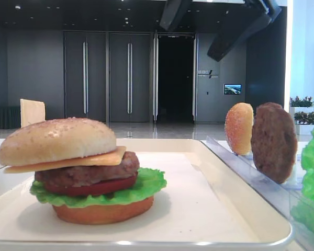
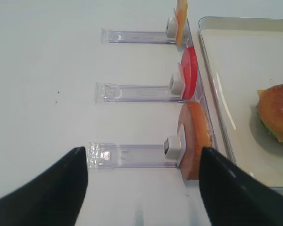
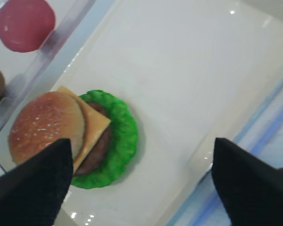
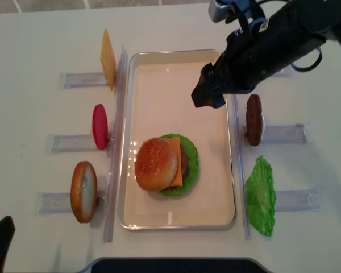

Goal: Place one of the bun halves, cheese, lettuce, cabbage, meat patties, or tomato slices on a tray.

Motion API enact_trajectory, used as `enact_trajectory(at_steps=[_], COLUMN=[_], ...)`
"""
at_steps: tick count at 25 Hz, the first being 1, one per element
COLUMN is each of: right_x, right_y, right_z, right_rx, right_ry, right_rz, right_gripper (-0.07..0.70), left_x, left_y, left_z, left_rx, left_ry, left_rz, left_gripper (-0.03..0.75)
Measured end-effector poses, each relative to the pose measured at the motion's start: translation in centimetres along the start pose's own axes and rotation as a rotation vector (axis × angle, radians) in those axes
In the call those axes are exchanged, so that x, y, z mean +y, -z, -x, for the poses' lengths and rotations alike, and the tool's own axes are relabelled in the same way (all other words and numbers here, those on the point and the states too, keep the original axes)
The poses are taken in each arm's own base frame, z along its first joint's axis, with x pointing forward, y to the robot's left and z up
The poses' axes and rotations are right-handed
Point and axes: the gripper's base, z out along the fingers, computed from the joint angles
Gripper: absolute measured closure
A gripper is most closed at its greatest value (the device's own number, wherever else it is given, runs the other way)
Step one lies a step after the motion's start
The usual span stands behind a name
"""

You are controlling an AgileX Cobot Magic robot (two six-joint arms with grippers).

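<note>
- We see a large public or office hall used as a robot demo space: tall dark wall panels with long vertical handles (image 1: pixel 85 78) and an open dark doorway (image 1: pixel 175 78).
- A small lit wall screen (image 1: pixel 232 89) and potted plants (image 1: pixel 302 102) stand at the back.
- A plain white bench (image 4: pixel 40 45) carries clear plastic holder racks (image 2: pixel 137 92) showing toy burger parts.

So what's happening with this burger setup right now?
A toy burger is stacked on the tray: the sesame bun top sits on cheese, a patty and lettuce. The right gripper hangs open above the tray, holding nothing. The left gripper is off to the side over the table, holding nothing, near the holder racks with a spare bun, a tomato slice and a cheese slice.
</note>
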Motion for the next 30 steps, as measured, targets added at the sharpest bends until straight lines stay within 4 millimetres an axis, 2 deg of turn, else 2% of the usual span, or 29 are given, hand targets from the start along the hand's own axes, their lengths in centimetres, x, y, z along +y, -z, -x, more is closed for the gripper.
enact_trajectory(at_steps=[6, 10, 15, 18, 21, 27, 30], right_x=[-0.6, -1.1, -1.5, -2.5, -4.6, -10.6, -12.9], right_y=[3.7, 5.8, 6.3, 6.8, 7.8, 11.2, 12.8], right_z=[2.6, 3.4, 3.2, 3.1, 3.0, 1.7, 1.0], right_rx=[0.014, 0.019, 0.054, 0.050, 0.028, -0.036, -0.075], right_ry=[0.015, -0.002, -0.036, -0.065, -0.139, -0.360, -0.446], right_rz=[-0.225, -0.367, -0.430, -0.508, -0.571, -0.685, -0.727], right_gripper=[0.034, 0.034, 0.034, 0.034, 0.034, 0.034, 0.034], left_x=[0.0, 0.0, 0.0, 0.0, 0.0, 0.0, 0.0], left_y=[0.0, 0.0, 0.0, 0.0, 0.0, 0.0, 0.0], left_z=[0.0, 0.0, 0.0, 0.0, 0.0, 0.0, 0.0], left_rx=[0.000, 0.000, 0.000, 0.000, 0.000, 0.000, 0.000], left_ry=[0.000, 0.000, 0.000, 0.000, 0.000, 0.000, 0.000], left_rz=[0.000, 0.000, 0.000, 0.000, 0.000, 0.000, 0.000], left_gripper=[0.157, 0.157, 0.157, 0.157, 0.157, 0.157, 0.157])
